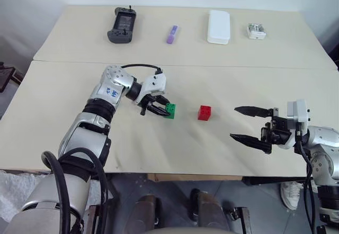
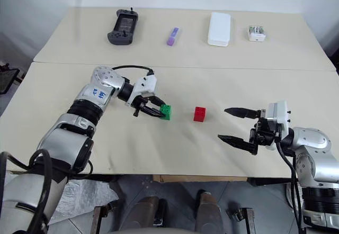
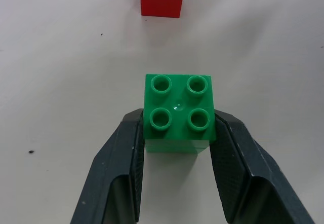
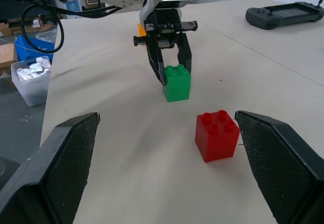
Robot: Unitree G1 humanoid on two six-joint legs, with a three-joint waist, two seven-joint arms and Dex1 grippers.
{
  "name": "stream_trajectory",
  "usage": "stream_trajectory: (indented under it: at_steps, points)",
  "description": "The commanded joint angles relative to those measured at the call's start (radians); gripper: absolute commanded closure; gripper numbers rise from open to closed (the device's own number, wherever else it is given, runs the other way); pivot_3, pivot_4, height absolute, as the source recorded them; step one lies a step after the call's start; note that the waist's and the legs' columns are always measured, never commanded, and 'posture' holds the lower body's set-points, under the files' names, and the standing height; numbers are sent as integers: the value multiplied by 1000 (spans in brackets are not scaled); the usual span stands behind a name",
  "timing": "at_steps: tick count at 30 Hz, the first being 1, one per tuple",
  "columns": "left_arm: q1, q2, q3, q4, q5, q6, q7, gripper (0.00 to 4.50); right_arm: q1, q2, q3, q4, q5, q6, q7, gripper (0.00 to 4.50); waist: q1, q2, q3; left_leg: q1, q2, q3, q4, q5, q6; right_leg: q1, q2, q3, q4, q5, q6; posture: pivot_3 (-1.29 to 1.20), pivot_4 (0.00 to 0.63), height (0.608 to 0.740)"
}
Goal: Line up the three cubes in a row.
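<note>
Left gripper (image 1: 163, 109) is clamped on the green cube (image 1: 170, 110); in the left wrist view the two black fingers (image 3: 117, 173) press against the cube's opposite sides, studs facing up. The cube sits at the table (image 1: 63, 96) surface near the middle of the front table, roughly midway between its front and back edges; whether it rests on the top or is lifted a hair cannot be told from these views.

Red cube (image 1: 204, 112) stands on the table just beside the green one, on the side toward the right gripper, with a clear gap between them. Nothing touches it.

Orange-yellow cube (image 4: 142, 29): only a sliver shows in the right wrist view, behind the left gripper's body; probably resting on the table, but too hidden to be sure.

Right gripper (image 1: 248, 124) hangs near the front-right part of the table, fingers spread wide apart, nothing between them, pointing toward the red cube and well apart from it.

Along the far edge of the rear table, in a row: black handheld controller (image 1: 122, 25), small purple stick (image 1: 172, 34), white box (image 1: 219, 26), small white device (image 1: 256, 31).
</note>
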Motion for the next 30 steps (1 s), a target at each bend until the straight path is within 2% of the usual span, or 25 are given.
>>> stream_trajectory:
  at_steps: [1, 16, 18, 20, 24, 28, 30]
  points:
    - [-32, -13, 0, 16, 7, -8, 16, 3024, 27, -1, -31, -25, 15, -20, 3, 0, 2, 0, 0, 0, 0, 0, 0, 0, 0, 0, 0, 0, 0, 0, 0, 0, 150, 740]
    - [-60, -64, 7, 74, 20, 11, 60, 3024, 39, 8, -20, -12, 2, -41, -3, 0, 2, 0, 0, 0, 0, 0, 0, 0, 1, 1, -1, 1, 0, 0, 1, 0, 150, 740]
    - [-53, -63, 26, 64, -3, 26, 50, 2298, 40, 10, -19, -8, 1, -42, -3, 0, 1, 0, 0, 0, 0, 0, 0, 0, 1, 1, -1, 1, 0, 0, 1, 0, 150, 740]
    - [-47, -56, 49, 46, -30, 33, 31, 1785, 37, 14, -15, -5, 0, -42, -2, 0, -1, 0, 0, 0, 0, 0, 0, 0, 1, 0, -1, 0, 0, 0, 1, 0, 150, 740]
    - [-16, 3, 130, -25, -114, 55, -31, 552, -1, 38, 8, 4, 1, -39, 2, 0, -5, 0, 0, 0, 1, 0, 0, 0, 1, 0, -1, 0, 0, 0, 1, 0, 150, 740]
    - [98, 103, 171, -190, -182, 68, -113, 552, -49, 59, 28, 19, 11, -21, 1, 0, -18, 0, 0, 1, 4, 1, 0, 0, 1, 0, 0, 1, 0, 0, 1, 0, 150, 740]
    - [204, 168, 235, -335, -249, 93, -104, 552, -85, 66, 48, 19, 33, 29, 5, 0, -27, 0, 0, 1, 5, 0, 0, 0, 1, -1, 0, 1, 0, 0, 1, 0, 150, 740]
